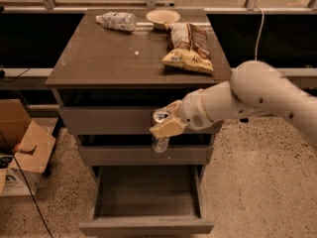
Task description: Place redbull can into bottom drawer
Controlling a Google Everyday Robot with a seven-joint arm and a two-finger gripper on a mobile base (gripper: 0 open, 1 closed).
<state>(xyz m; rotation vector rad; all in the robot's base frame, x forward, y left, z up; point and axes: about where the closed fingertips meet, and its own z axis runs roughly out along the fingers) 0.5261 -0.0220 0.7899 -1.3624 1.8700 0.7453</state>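
My gripper point(165, 125) is shut on the redbull can point(160, 143), a slim silver and blue can with a shiny top. I hold it upright in front of the cabinet, level with the top and middle drawer fronts. The bottom drawer point(146, 225) is pulled open below it, a wide shallow box whose inside looks empty. The can hangs above the drawer's back half. My white arm reaches in from the right.
On the cabinet top point(99, 58) lie a clear plastic bottle point(117, 20), a pale bowl point(163, 18) and a chip bag point(189, 47). Cardboard boxes point(22, 152) stand on the floor at the left. A cable trails across the floor there.
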